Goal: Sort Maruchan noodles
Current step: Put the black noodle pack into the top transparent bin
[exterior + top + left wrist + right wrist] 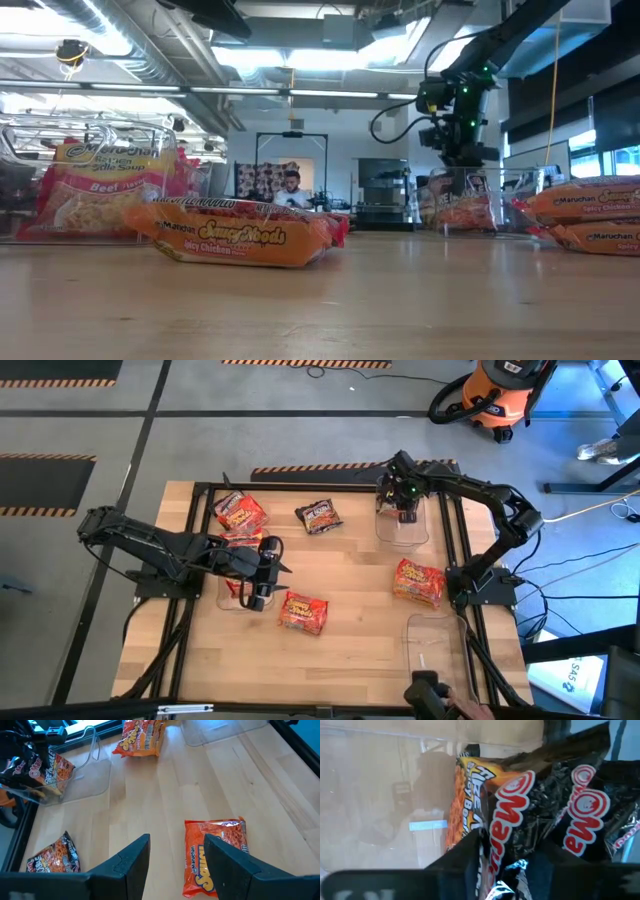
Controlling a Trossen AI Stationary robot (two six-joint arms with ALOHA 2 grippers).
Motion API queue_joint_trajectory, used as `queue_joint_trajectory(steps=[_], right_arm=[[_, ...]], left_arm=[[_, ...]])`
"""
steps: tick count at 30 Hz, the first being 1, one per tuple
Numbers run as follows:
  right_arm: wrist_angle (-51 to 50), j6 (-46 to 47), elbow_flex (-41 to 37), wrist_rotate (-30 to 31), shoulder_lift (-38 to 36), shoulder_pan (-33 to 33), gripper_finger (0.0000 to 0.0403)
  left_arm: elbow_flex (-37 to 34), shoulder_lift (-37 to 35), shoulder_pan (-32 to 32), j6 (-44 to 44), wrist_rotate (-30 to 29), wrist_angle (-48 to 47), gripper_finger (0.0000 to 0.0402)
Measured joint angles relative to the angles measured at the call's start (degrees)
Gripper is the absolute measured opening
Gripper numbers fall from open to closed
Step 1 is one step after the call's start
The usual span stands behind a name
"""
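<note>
dark packet (540,815) upright in right claw (405,512)

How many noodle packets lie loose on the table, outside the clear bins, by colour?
Orange packets: 4 (two alone; a stacked pair, seen as two in the low view)
Dark packet: 1
Total: 5

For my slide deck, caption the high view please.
Right gripper lowers dark packet into far bin; left gripper open.
</note>
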Motion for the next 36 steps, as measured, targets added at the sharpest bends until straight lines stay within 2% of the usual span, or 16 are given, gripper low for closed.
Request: queue_joint_trajectory(steps=[6,13,21,24,26,30,32,36], right_arm=[[-0.1,0.6,0.0,2.6,-0.2,0.1,0.0151],[-5.8,7.3,4.3,12.6,-0.2,3.5,0.0154],[-16.4,15.7,14.7,12.7,-0.2,8.7,0.0154],[-16.6,21.5,18.2,7.7,-0.2,10.7,0.0154],[-15.2,25.3,19.5,1.4,-0.2,11.7,0.0154],[-5.9,35.0,19.6,-12.6,0.0,13.4,0.0154],[-0.8,40.7,19.7,-15.3,0.9,14.7,0.0154],[5.8,46.6,19.6,-14.3,4.2,17.9,0.0154]], left_arm=[[0.0,0.0,0.0,0.0,0.0,0.0,0.018],[0.0,0.0,0.0,0.0,0.0,0.0,0.018],[0.0,0.0,0.0,0.0,0.0,0.0,0.018],[0.0,0.0,0.0,0.0,0.0,0.0,0.018],[0.0,0.0,0.0,-0.3,0.0,0.0,0.018],[0.0,0.0,0.0,-1.0,-0.2,-0.3,0.018],[0.0,0.0,0.0,-1.9,-0.3,-1.4,0.018],[-0.1,0.0,0.0,-3.2,-0.3,-4.5,0.018]])
